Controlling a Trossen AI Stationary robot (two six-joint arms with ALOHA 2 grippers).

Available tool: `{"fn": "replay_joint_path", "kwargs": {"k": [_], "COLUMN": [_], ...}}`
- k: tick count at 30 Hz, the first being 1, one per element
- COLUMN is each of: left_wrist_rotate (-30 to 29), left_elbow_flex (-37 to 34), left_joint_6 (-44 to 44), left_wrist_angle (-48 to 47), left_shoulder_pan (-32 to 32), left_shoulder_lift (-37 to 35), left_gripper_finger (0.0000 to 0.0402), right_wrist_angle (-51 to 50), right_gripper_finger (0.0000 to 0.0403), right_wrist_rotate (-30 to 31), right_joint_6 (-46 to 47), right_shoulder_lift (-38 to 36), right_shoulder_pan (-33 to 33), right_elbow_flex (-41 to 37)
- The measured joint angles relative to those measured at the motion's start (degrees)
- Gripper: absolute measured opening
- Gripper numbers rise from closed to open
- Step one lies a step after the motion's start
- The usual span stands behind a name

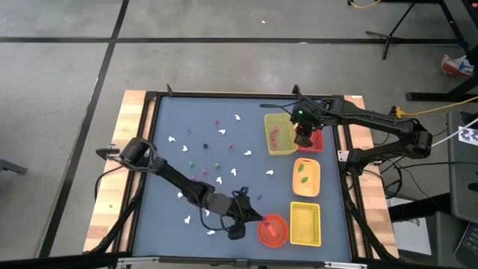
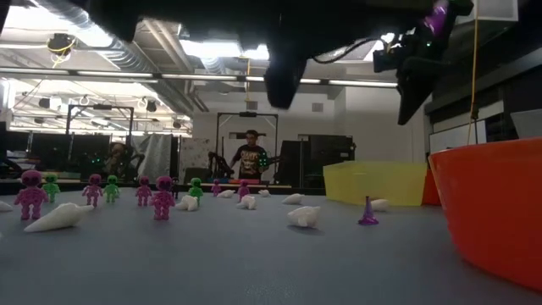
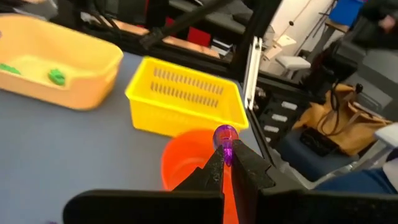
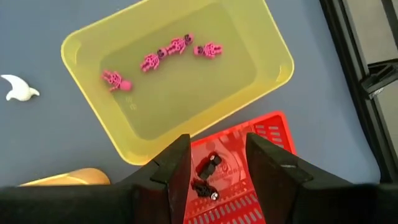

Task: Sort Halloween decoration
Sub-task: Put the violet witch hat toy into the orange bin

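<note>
My left gripper (image 3: 227, 155) is shut on a small purple decoration piece (image 3: 225, 135) just over the left rim of the round red-orange bowl (image 3: 189, 165), at the table's near right (image 1: 256, 219). My right gripper (image 4: 217, 155) hangs open above the red tray (image 4: 249, 168), which holds dark pieces (image 4: 208, 169). Loose white ghosts (image 2: 305, 216), pink figures (image 2: 163, 196), green figures (image 2: 111, 188) and a purple cone (image 2: 367, 212) stand or lie on the blue-grey table top (image 1: 202, 119). My left gripper pinches the purple piece between its two fingertips (image 3: 244, 160); the piece's rounded end (image 3: 225, 133) sticks out past the tips. The fingers reach nearly level, slanting slightly down, from the table's left toward the bowl. The piece is lifted clear of the table.
A yellow tray (image 4: 180, 68) with pink figures (image 4: 163, 57) sits at the far right beside the red tray. An orange tray (image 3: 56, 59) with green pieces (image 3: 56, 76) and a yellow basket (image 3: 186, 96) line the right edge. A person stands in the room beyond the table (image 2: 251, 157).
</note>
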Motion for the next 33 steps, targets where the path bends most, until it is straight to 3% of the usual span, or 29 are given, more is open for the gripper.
{"fn": "replay_joint_path", "kwargs": {"k": [8,15,26,33], "left_wrist_rotate": [-0.1,-0.2,-0.1,0.0], "left_elbow_flex": [0.0,1.0,7.6,8.4], "left_joint_6": [0.0,0.2,11.3,11.6], "left_wrist_angle": [7.6,8.0,2.3,-0.2], "left_shoulder_pan": [-2.0,-3.5,-2.7,-2.6], "left_shoulder_lift": [5.6,6.5,6.4,6.5], "left_gripper_finger": [0.0000,0.0000,0.0000,0.0000], "right_wrist_angle": [0.7,0.7,0.7,0.7], "right_gripper_finger": [0.0152,0.0152,0.0152,0.0152], "right_wrist_rotate": [0.0,0.0,0.0,0.0], "right_joint_6": [0.0,0.0,0.0,0.0], "right_shoulder_lift": [0.0,0.0,0.0,0.0], "right_shoulder_pan": [0.0,0.0,0.0,0.0], "right_elbow_flex": [0.0,0.0,0.0,0.0]}}
